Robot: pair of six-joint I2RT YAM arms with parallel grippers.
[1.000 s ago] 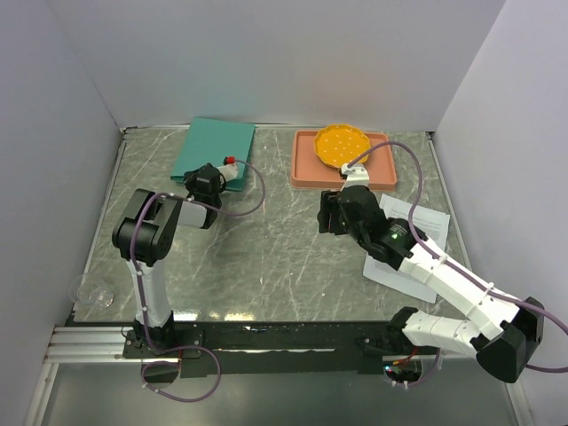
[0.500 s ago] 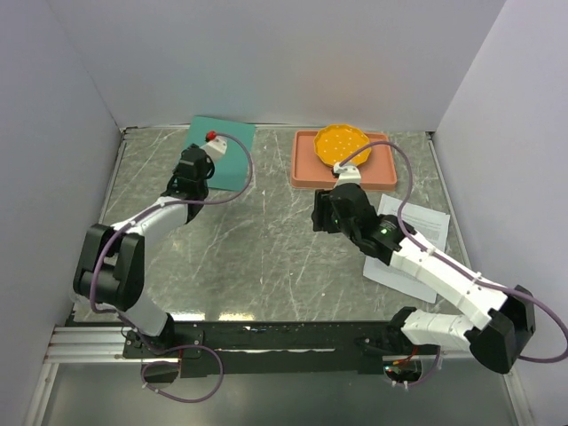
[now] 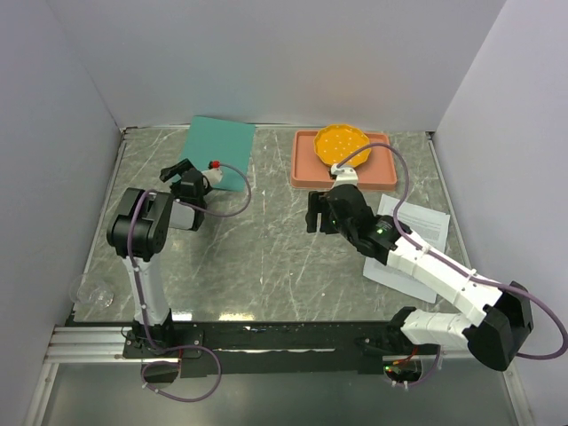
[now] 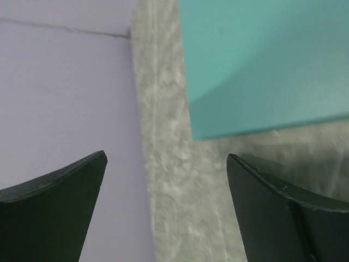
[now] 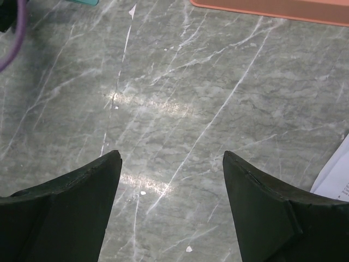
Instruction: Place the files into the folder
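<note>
The teal folder (image 3: pixel 220 145) lies closed and flat at the back left of the table. My left gripper (image 3: pixel 175 171) hovers just off its near left corner, open and empty. In the left wrist view the folder (image 4: pixel 262 60) fills the upper right, and bare table shows between the fingers (image 4: pixel 283 213). The files (image 3: pixel 419 226) lie on the right side, partly under my right arm. My right gripper (image 3: pixel 313 213) is open over bare table mid-table, holding nothing. A corner of a sheet (image 5: pixel 335 177) shows at the right edge of the right wrist view.
A salmon-pink tray (image 3: pixel 306 173) with an orange plate (image 3: pixel 343 142) sits at the back centre-right. The left wall (image 4: pixel 65 82) stands close to the left gripper. A clear plastic item (image 3: pixel 93 293) lies at the near left.
The left gripper opened wide; its arm reached over the folder, then drew back to the folder's near left corner. The right gripper shifted slightly left and opened wider.
</note>
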